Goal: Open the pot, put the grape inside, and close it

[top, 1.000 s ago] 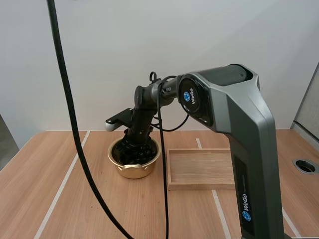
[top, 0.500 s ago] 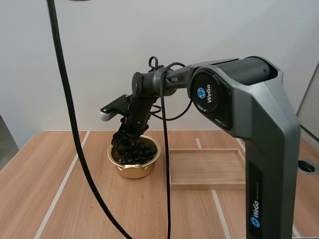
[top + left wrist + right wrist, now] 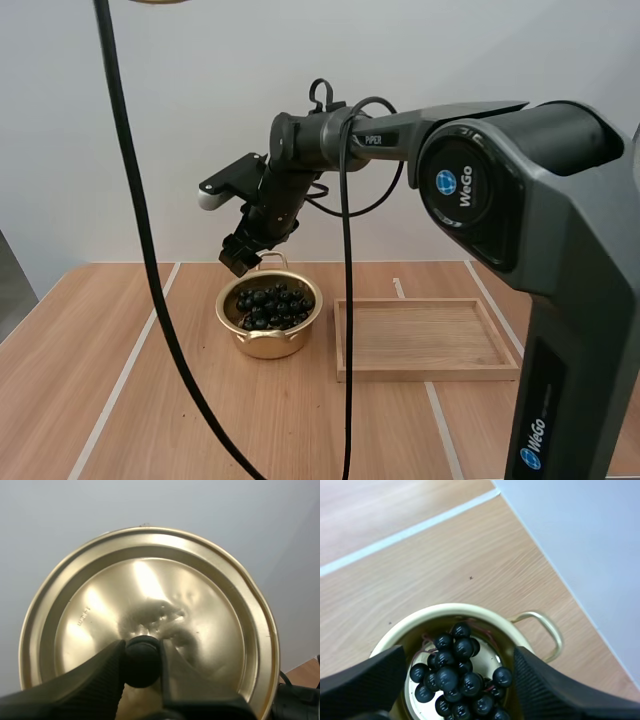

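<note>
The lid is being clamped at its knob by the left gripper, while the pot of grapes is being overhung by the spread-jawed right gripper.

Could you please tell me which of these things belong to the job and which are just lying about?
Belonging to the job: the pot, the grapes lying inside it, the lid held in the left gripper, the open right gripper above the pot.
Just lying about: the wooden tray beside the pot.
</note>
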Tool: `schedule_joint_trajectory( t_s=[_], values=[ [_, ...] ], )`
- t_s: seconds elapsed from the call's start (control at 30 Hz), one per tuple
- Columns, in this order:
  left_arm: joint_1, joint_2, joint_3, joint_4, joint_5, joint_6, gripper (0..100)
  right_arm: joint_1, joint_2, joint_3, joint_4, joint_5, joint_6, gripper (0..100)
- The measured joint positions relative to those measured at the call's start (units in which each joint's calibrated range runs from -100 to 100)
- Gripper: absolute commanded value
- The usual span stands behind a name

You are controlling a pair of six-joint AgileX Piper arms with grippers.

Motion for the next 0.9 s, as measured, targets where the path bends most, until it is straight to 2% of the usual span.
schedule_joint_trajectory(
  t_s=[0.23,0.4,0.7,0.77,0.9],
  values=[
    [0.0,0.0,0.0,0.0,0.0,0.0,0,-0.1,-4.2,-1.4,-3.7,1.2,3.4,100],
    [0.0,0.0,0.1,0.0,0.5,0.0,0,-1.7,-7.1,-1.4,-5.1,2.6,4.9,100],
    [0.0,2.6,5.5,-0.7,3.4,0.0,0,-14.8,-19.4,-1.4,-4.9,7.2,5.6,100],
    [0.0,3.3,8.2,-0.8,3.2,0.0,0,-17.2,-21.4,-1.4,-5.0,8.0,5.6,86],
    [0.0,4.9,13.6,-0.8,1.4,0.0,0,-21.8,-25.0,-1.2,-4.5,9.5,5.6,39]
  ],
)
